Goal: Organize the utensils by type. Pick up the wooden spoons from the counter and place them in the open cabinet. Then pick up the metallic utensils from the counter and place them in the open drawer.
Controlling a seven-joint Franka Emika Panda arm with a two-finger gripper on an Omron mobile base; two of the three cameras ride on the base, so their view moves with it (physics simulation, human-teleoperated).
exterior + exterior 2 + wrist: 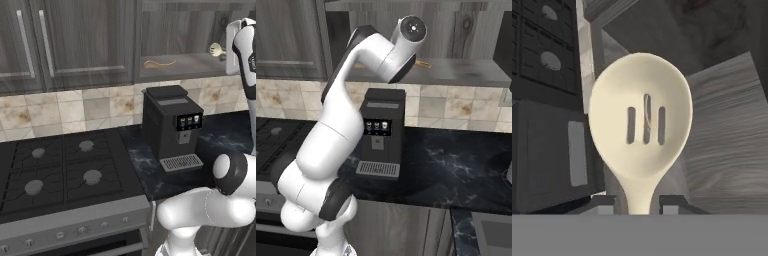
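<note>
My end effector is closed on the handle of a pale slotted wooden spoon, beside the open grey wooden cabinet; I read no writing.

The slotted spoon looks smooth, matt and pale cream. The open cabinet shows grey streaked wood grain. The counter is glossy dark marble; the coffee machine is matt black plastic.

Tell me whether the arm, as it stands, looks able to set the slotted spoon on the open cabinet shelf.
Probably yes. The claw holds the slotted spoon at shelf height, at the open cabinet shelf. One wooden spoon lies well to the side; bare shelf remains.
</note>
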